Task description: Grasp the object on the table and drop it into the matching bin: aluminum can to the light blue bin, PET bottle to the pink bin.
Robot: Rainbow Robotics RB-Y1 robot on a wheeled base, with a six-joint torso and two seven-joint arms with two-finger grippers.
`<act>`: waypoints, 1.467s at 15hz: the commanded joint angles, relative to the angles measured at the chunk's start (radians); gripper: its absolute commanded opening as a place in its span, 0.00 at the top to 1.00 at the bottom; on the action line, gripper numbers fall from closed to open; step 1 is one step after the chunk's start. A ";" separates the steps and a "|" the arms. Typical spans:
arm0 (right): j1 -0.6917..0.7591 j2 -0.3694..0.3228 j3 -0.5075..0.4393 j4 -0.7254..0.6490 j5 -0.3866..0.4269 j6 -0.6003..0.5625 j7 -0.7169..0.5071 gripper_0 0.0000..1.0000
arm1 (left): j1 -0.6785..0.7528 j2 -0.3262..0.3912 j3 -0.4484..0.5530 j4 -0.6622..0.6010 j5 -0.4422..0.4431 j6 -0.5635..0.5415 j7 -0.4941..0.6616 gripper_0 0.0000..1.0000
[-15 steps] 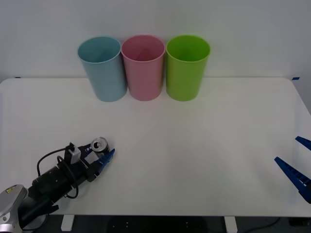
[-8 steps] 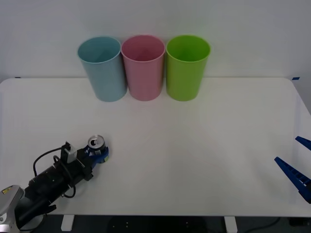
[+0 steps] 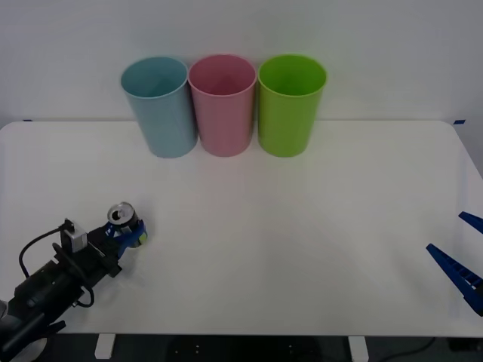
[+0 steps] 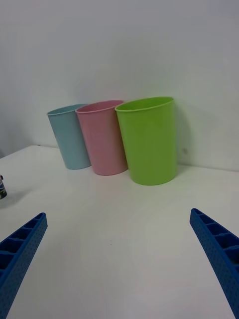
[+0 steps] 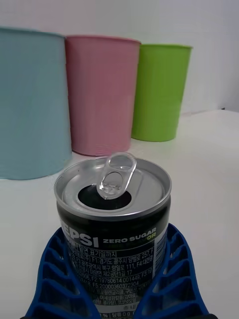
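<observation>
The aluminum can [image 3: 121, 217], dark grey with an open silver top, is held upright just above the front left of the white table [image 3: 302, 226]. My left gripper [image 3: 128, 235] is shut on the can [image 5: 113, 219], its blue fingers [image 5: 172, 271] wrapped round the lower body. The light blue bin [image 3: 159, 105] and the pink bin [image 3: 223, 103] stand side by side at the table's back, far behind the can. In the left wrist view the light blue bin [image 5: 30, 104] and pink bin [image 5: 102, 94] rise beyond the can. My right gripper [image 3: 462, 260] waits open at the right front edge.
A lime green bin [image 3: 290, 103] stands right of the pink one, the three touching in a row. In the right wrist view the same row shows as blue bin [image 4: 70, 137], pink bin [image 4: 104, 137] and green bin [image 4: 149, 139]. A white wall is behind.
My left gripper has closed on the can and lifted it a little and carried it leftward over the table's front. The right arm is still.
</observation>
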 commanded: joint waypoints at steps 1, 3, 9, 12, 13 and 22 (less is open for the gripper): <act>0.000 0.000 0.000 0.000 0.000 0.000 0.000 0.00 | 0.035 0.002 0.020 -0.059 0.056 0.004 0.031 1.00; 0.000 0.000 0.000 0.000 0.000 0.000 0.000 0.00 | 0.040 0.000 0.049 -0.078 0.093 0.007 0.051 1.00; 0.000 0.000 0.000 0.000 0.000 0.000 0.000 0.00 | 0.077 0.002 0.096 -0.239 0.131 0.121 0.158 1.00; 0.000 0.000 0.000 0.000 0.000 0.000 0.000 0.00 | 0.072 0.002 0.090 -0.329 0.087 0.164 0.292 1.00; 0.000 0.000 0.000 0.000 0.000 0.000 0.000 0.00 | 0.066 0.002 0.089 -0.357 0.078 0.182 0.338 1.00; 0.000 0.000 0.000 0.000 0.000 0.000 0.000 0.00 | -0.012 0.002 0.058 -0.527 -0.004 0.371 0.586 1.00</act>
